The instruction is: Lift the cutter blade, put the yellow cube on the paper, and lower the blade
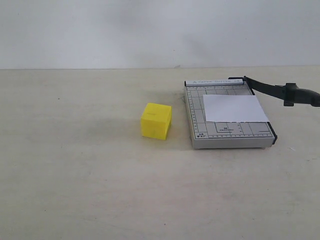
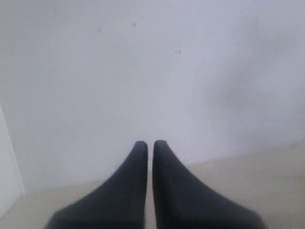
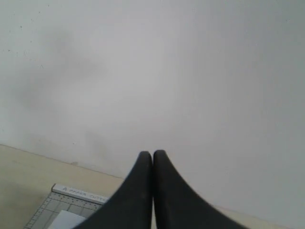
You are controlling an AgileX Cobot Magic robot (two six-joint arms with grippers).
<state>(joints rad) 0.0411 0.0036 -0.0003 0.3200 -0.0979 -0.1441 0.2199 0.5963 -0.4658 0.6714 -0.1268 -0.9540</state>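
The yellow cube (image 1: 156, 120) sits on the table to the left of the grey gridded cutter board (image 1: 200, 120). The white paper (image 1: 235, 108) lies on the board's right half. The cutter blade (image 1: 267, 88) stands lifted off the board, angling out to the right from its hinge, with its thick handle (image 1: 301, 95) near the frame edge; nothing holds it. Neither arm shows in the exterior view. My left gripper (image 2: 150, 142) is shut and empty, facing the wall. My right gripper (image 3: 152, 152) is shut and empty, facing the wall, with the board (image 3: 57, 202) and a corner of the paper (image 3: 66, 220) at the lower left of its view.
A beige tabletop (image 1: 75, 165) stretches around the cube and board. A plain white wall (image 1: 150, 30) rises behind the table's far edge.
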